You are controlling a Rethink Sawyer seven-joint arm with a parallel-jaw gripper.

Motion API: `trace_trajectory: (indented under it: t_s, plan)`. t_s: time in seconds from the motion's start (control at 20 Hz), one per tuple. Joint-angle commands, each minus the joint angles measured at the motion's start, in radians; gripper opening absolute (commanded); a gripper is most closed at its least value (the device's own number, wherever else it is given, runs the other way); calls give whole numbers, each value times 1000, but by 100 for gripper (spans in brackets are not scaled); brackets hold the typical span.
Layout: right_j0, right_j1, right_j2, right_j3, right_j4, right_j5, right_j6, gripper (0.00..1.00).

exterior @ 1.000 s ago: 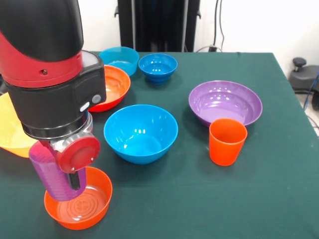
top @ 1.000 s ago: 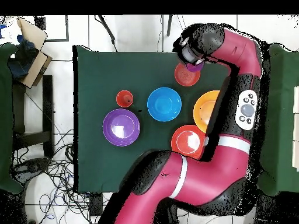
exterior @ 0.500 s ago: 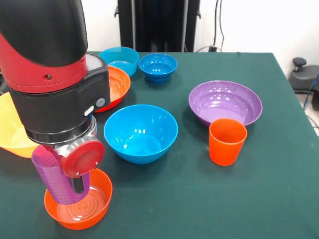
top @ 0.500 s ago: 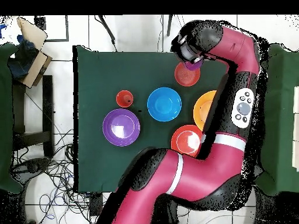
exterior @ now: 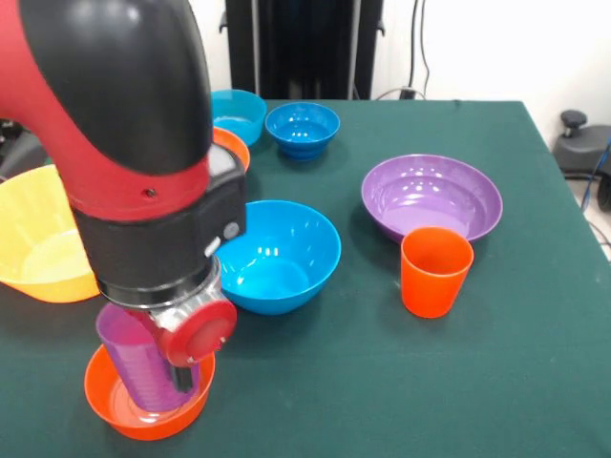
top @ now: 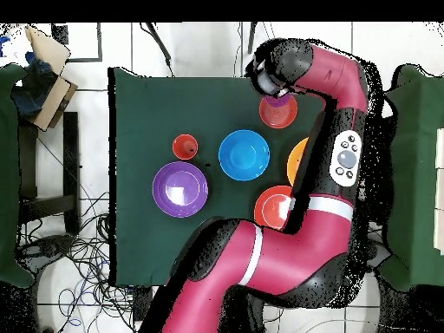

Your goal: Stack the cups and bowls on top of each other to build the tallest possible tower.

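Note:
My gripper [exterior: 153,382] is shut on the purple cup [exterior: 134,358] and holds it upright, just above the small orange bowl [exterior: 113,408] at the table's near left. In the overhead view the cup [top: 278,101] sits over that bowl [top: 283,115], with the gripper [top: 272,90] above it. The orange cup [exterior: 435,271] stands alone in front of the wide purple bowl [exterior: 431,195]. The medium blue bowl [exterior: 272,254] is in the middle. The red cup is out of view.
The large yellow-orange bowl [exterior: 36,236] is at the left edge, and the orange-red bowl [exterior: 232,144] shows partly behind my arm. The small teal bowl [exterior: 237,107] and small blue bowl [exterior: 302,127] stand at the far side. The table's right edge [exterior: 563,219] is near the purple bowl.
My gripper has moved right and down with the purple cup, from the small orange bowl's left rim to above its middle. The arm's upper part has swung right. Other things have not moved.

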State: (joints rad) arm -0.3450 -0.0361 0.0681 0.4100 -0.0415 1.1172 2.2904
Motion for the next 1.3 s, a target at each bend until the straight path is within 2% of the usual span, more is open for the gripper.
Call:
trace_trajectory:
  t_s: [0.05,0.45,0.7,1.3]
  plan:
    - [26,10,30,197,-38,-105,-66,0]
    - [32,4,-9,263,-59,-155,-61,0]
    - [32,-14,-33,302,-63,-148,-70,0]
    - [31,27,-49,245,-58,-154,-73,0]
